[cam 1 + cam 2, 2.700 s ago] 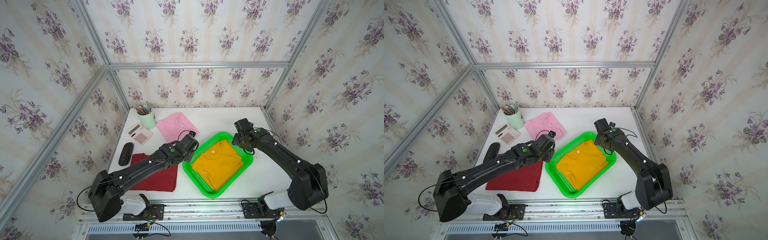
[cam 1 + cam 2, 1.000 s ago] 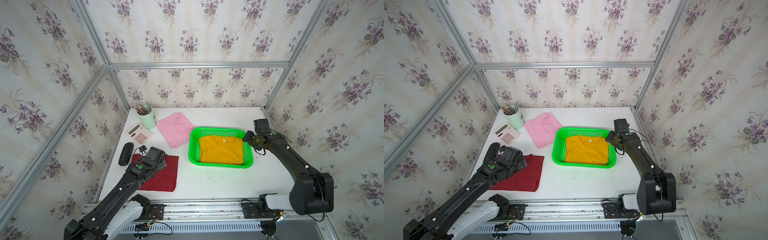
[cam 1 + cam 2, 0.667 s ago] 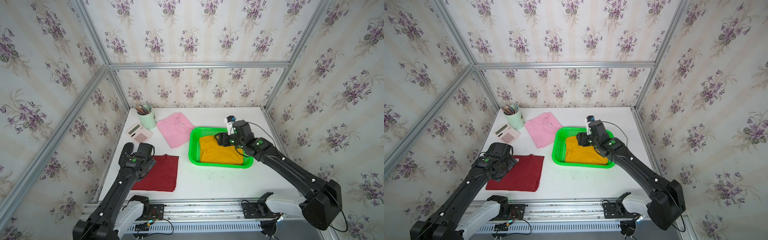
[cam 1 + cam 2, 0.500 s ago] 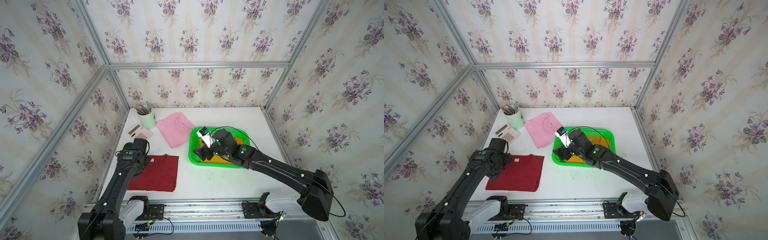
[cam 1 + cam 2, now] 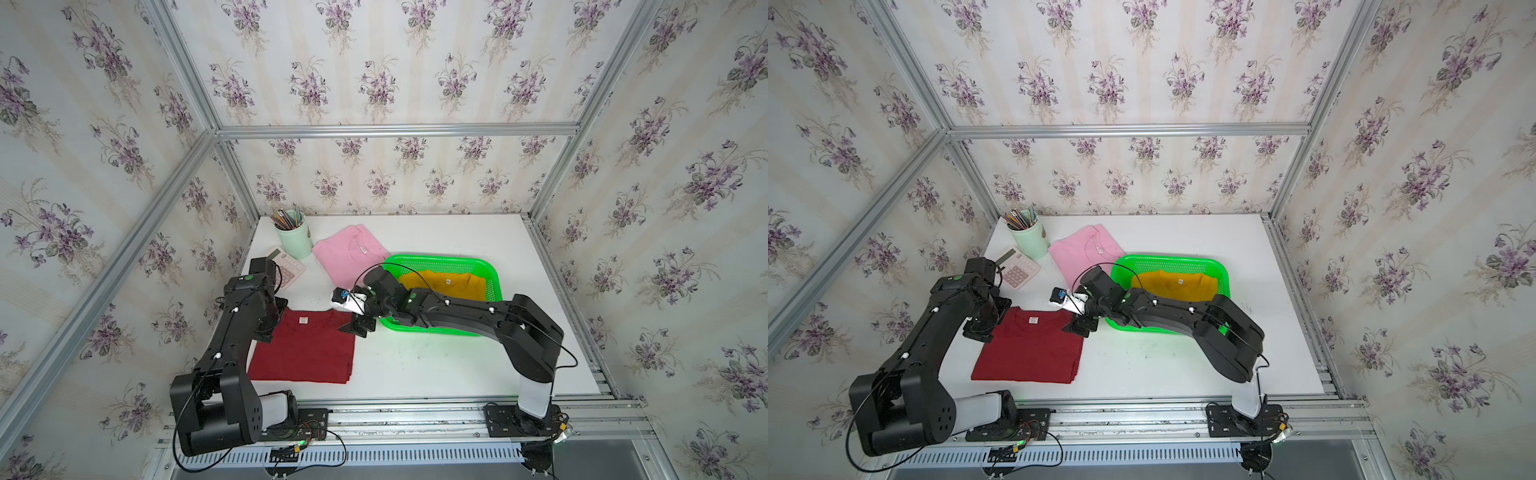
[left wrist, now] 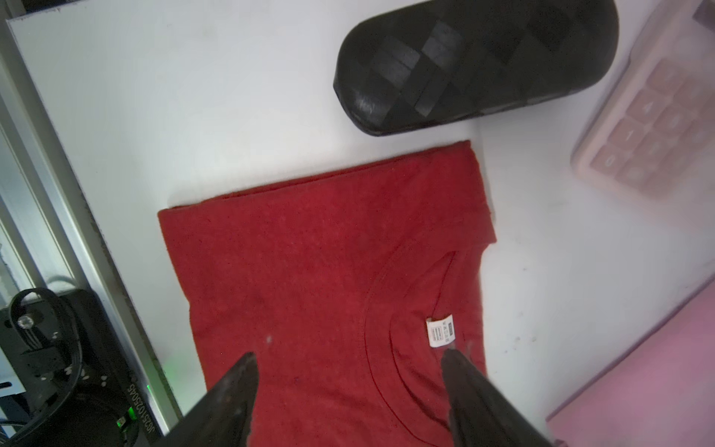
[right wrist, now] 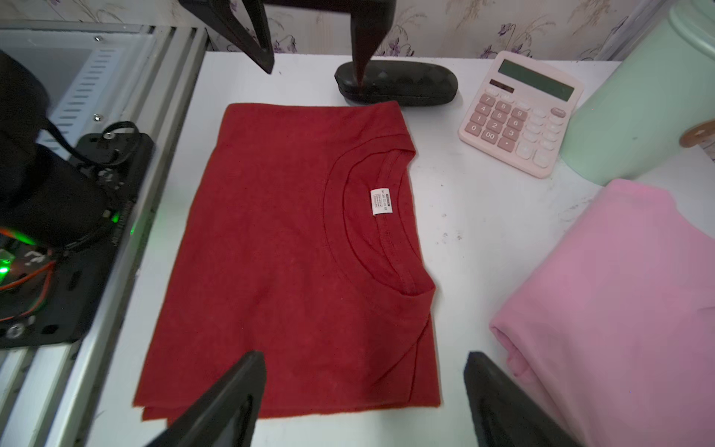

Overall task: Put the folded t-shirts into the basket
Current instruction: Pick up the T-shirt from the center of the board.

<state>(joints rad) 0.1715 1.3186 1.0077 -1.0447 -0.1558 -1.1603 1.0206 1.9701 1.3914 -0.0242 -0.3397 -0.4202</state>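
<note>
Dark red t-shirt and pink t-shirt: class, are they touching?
Apart: the right wrist view shows bare table between the dark red t-shirt and the pink t-shirt.

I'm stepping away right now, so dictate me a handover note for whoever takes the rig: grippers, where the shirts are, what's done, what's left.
Left gripper: open, empty, over one side edge of the red t-shirt.
Right gripper: open, empty, at the opposite side edge.
Done: yellow t-shirt lies in the green basket.
Left: red t-shirt and pink t-shirt, both flat on the table, go into the basket.
</note>
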